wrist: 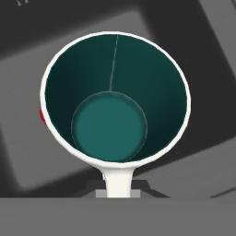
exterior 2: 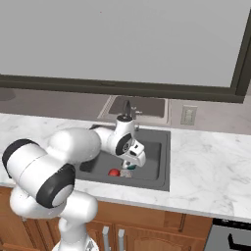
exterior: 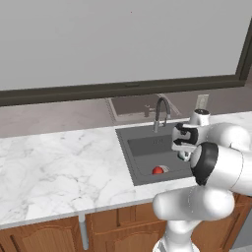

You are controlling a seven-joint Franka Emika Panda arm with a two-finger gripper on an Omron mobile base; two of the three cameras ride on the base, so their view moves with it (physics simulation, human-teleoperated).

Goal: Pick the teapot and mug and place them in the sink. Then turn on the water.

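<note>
The mug point(wrist: 115, 101) fills the hand view, teal-green inside with a pale rim, its handle pointing down toward the hand. My gripper point(exterior 2: 129, 163) hangs over the middle of the dark grey sink point(exterior 2: 158, 147) and is shut on the mug point(exterior 2: 131, 167), of which only a teal sliver shows below the hand. The teapot point(exterior: 158, 170), silver-grey with a red patch, rests on the basin floor near the front wall, just left of and below the mug. In the hand view only a red edge of the teapot point(wrist: 41, 115) peeks from behind the mug. No water runs from the tap point(exterior: 161, 110).
White marble counter point(exterior: 59, 162) surrounds the basin on both sides. A wall outlet point(exterior 2: 188, 114) sits behind the right counter. Wooden cabinet doors point(exterior: 44, 236) run below the counter's front edge.
</note>
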